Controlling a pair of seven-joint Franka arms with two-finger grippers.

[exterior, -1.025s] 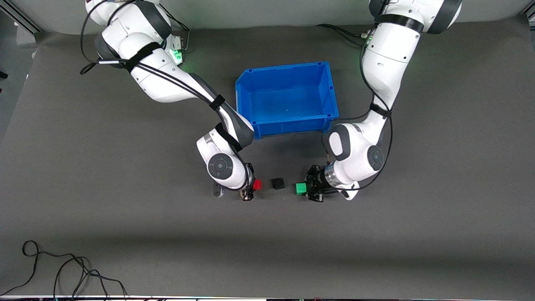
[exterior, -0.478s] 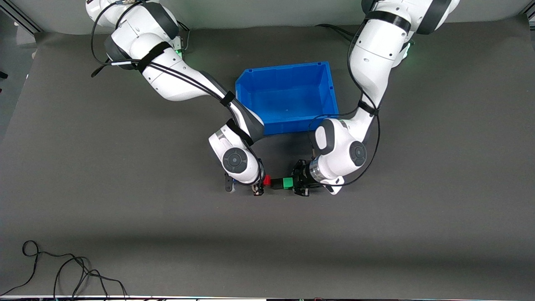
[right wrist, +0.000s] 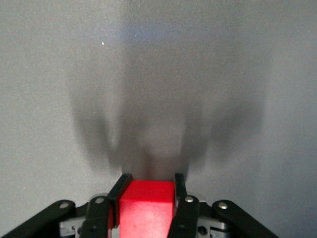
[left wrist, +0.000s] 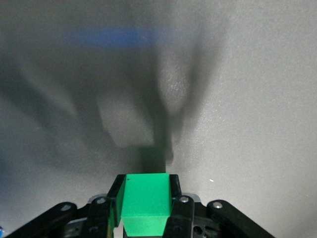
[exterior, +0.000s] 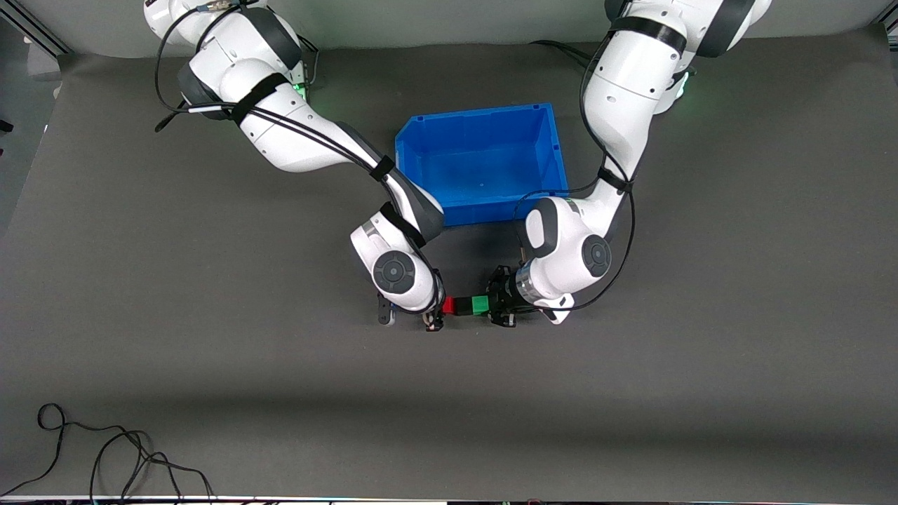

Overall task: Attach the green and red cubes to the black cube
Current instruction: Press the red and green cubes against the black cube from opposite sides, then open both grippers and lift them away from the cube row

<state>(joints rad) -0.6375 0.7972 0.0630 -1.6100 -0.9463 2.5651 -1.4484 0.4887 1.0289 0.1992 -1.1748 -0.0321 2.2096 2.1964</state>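
Observation:
In the front view the red cube (exterior: 449,305), the black cube (exterior: 464,306) and the green cube (exterior: 480,304) stand in one tight row on the dark mat, nearer the camera than the blue bin. The black cube is in the middle and touches both. My left gripper (exterior: 485,306) is shut on the green cube (left wrist: 146,201), its fingers (left wrist: 181,198) on two sides. My right gripper (exterior: 442,307) is shut on the red cube (right wrist: 147,206), its fingers (right wrist: 179,191) on two sides. The held cubes block the black cube in both wrist views.
The blue bin (exterior: 491,203) stands open and empty just farther from the camera than the cubes, between the two arms. A loose black cable (exterior: 105,456) lies on the mat at the near corner toward the right arm's end.
Both grippers have moved inward with their cubes. The red and green cubes, apart from the black cube a second ago, now press against its two sides.

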